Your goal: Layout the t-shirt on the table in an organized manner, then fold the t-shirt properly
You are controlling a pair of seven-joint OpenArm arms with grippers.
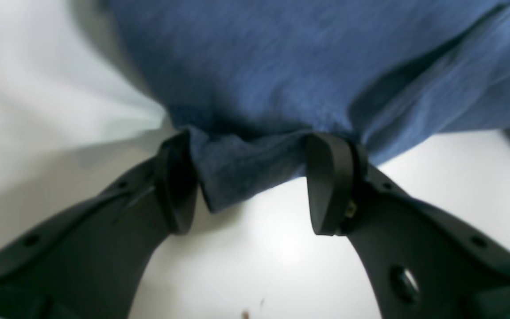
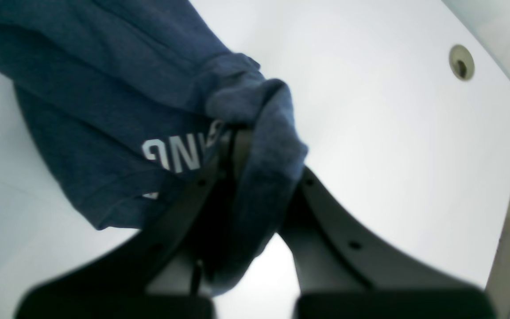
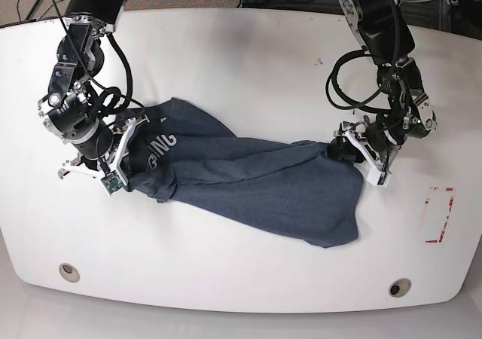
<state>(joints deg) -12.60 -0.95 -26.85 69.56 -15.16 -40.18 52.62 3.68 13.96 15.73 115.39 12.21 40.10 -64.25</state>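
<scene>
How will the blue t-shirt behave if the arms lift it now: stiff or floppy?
Likely floppy: the t-shirt lies creased and bunches around the right gripper. It would probably sag between grip points. It may slide easily on the glossy table.

The t-shirt (image 3: 256, 184) is heathered navy blue with white block lettering (image 3: 160, 145) near its end by the black right gripper (image 2: 241, 146). The table (image 3: 248, 60) beneath is glossy white, with a red-outlined rectangle (image 3: 439, 215) beyond the t-shirt's other end.

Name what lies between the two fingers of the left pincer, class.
A bunched edge of the blue t-shirt lies between the fingers of the left pincer, which stand apart; the left wrist view shows it, above the white table.
</scene>
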